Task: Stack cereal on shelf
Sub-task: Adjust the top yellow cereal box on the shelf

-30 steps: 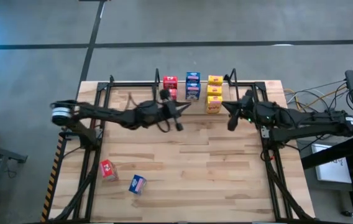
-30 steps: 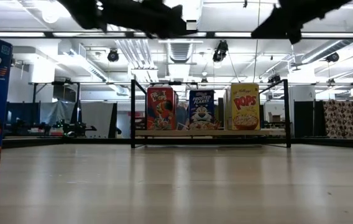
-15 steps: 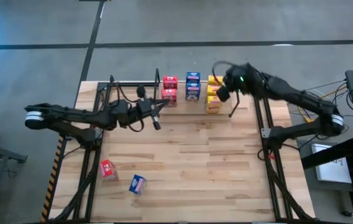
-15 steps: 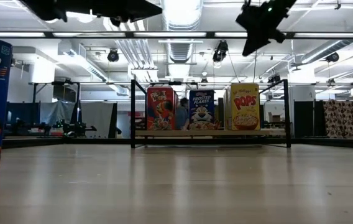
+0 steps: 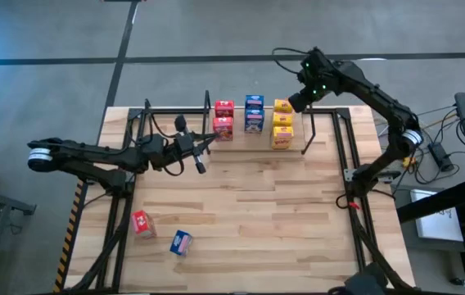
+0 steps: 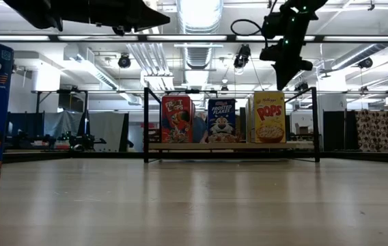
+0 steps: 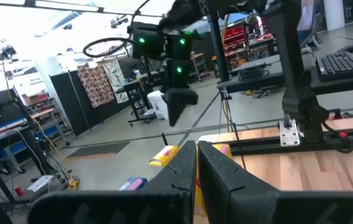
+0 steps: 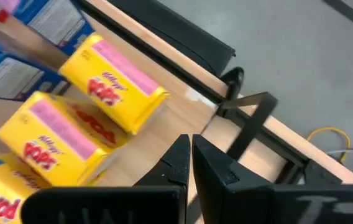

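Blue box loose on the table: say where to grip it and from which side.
Come from straight above and pinch the two long side faces of the blue box. It seems to stand upright and skewed, clear of the red box, so turn the pincer to match.

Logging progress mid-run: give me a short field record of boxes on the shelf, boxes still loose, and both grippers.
shelf: far edge of table, black frame
red boxes on shelf: two
blue boxes on shelf: two
yellow boxes on shelf: three
loose red box: near left of table
loose blue box: beside the loose red box
left gripper: shut, empty, above table left of the shelved boxes
right gripper: shut, empty, raised by the yellow boxes
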Action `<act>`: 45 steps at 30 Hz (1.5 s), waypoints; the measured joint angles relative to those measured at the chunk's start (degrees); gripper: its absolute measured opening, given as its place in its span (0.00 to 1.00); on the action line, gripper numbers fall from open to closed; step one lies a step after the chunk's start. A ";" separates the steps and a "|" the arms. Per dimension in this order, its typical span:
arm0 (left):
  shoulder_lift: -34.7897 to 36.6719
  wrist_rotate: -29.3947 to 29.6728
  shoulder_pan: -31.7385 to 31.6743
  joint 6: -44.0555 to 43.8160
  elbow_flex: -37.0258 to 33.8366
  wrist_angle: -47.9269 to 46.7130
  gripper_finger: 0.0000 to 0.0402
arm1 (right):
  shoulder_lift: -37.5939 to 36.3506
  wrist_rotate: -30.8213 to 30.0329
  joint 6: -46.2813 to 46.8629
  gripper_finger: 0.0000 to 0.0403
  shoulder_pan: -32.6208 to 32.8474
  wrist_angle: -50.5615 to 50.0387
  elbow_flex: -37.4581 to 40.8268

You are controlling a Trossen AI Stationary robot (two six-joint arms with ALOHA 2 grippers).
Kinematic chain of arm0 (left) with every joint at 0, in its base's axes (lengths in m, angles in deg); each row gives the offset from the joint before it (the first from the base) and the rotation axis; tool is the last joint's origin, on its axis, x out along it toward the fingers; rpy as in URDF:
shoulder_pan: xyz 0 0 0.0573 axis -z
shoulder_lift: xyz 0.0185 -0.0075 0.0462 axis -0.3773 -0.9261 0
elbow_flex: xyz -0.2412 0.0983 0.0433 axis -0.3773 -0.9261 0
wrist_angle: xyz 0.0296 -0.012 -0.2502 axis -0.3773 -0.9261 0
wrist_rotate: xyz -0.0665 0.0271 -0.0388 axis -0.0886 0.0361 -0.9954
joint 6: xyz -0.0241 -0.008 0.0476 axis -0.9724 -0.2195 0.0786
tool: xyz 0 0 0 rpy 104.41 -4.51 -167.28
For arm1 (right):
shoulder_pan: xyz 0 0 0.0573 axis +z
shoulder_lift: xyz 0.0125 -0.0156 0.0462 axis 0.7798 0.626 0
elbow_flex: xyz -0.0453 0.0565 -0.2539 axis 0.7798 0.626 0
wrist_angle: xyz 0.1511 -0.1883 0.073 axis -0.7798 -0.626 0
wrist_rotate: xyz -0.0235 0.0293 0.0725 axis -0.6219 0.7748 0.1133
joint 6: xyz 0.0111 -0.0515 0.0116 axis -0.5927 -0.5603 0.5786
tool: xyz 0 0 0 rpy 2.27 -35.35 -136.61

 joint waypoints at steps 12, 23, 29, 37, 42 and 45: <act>-0.09 0.00 0.00 -0.29 0.00 0.03 0.00 | 3.77 5.02 -1.98 0.02 -1.01 0.47 -0.96; -0.11 0.00 0.00 -0.29 0.00 -0.08 0.00 | 8.00 4.97 -2.05 0.02 -1.01 1.48 -0.73; -0.11 0.00 0.00 -0.29 0.00 -0.19 0.00 | 7.95 4.97 -2.17 0.02 -0.99 3.61 -0.73; -0.13 0.00 0.00 -0.29 0.00 -0.19 0.00 | 7.43 4.98 -1.72 0.02 -0.95 3.96 -0.73; -0.13 0.00 0.00 -0.29 0.00 -0.21 0.00 | 7.43 5.05 -1.02 0.02 -0.88 2.86 -0.72; -0.13 0.00 0.00 -0.29 0.00 -0.26 0.00 | 7.43 5.05 -0.97 0.02 -0.63 2.43 -0.48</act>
